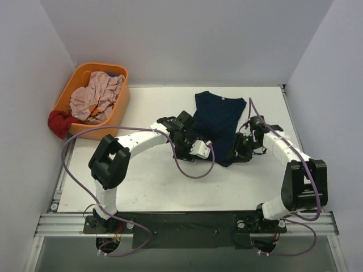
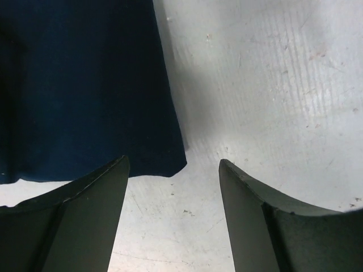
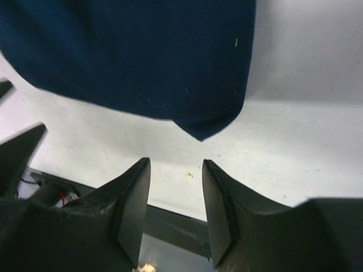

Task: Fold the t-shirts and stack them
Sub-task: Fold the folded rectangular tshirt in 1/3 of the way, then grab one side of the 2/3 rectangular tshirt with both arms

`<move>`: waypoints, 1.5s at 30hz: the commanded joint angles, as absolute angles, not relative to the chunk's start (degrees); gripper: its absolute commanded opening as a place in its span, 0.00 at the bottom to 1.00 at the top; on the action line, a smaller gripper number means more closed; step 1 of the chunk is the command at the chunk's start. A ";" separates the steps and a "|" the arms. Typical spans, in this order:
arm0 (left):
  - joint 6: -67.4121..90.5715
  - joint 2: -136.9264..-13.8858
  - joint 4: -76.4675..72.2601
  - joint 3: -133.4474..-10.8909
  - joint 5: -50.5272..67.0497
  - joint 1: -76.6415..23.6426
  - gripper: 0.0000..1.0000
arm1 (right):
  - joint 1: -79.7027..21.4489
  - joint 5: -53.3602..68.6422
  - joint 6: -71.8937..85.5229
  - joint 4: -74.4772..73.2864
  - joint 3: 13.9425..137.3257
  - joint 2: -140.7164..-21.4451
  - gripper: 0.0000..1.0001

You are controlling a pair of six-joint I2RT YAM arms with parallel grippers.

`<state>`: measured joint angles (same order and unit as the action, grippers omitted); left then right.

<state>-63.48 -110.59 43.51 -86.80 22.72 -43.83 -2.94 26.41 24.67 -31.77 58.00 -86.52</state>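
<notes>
Desk (image 1: 153, 181): white, carries the garment spread for folding.
Dark navy cotton t-shirt (image 1: 218, 116): flat, centre-right of desk, near corners towards the arms.
Orange plastic basket (image 1: 122, 99): far left, holds unfolded clothes.
Left end effector (image 2: 173, 164): wide, empty, at one corner.
Right end effector (image 3: 176, 164): narrower gap, empty, facing the other corner.

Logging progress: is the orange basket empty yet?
Not empty: the orange basket holds a crumpled pink garment; a red cloth hangs over its rim.

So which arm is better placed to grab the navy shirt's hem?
Probably left: the navy shirt corner shows between the open left gripper's fingers, still above it; the right gripper, part open, sits short of its corner.
</notes>
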 commanded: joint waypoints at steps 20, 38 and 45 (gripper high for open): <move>-66.45 -112.06 24.78 -76.73 17.40 -43.42 0.00 | -2.73 31.72 35.78 3.17 32.78 -87.19 0.04; -70.14 -107.67 52.20 -81.92 21.88 -36.91 0.00 | -4.37 37.44 17.92 -35.68 40.69 -83.39 0.00; -69.52 -105.21 53.79 -75.94 22.41 -38.50 0.00 | -9.14 40.09 27.94 -38.13 34.37 -80.08 0.00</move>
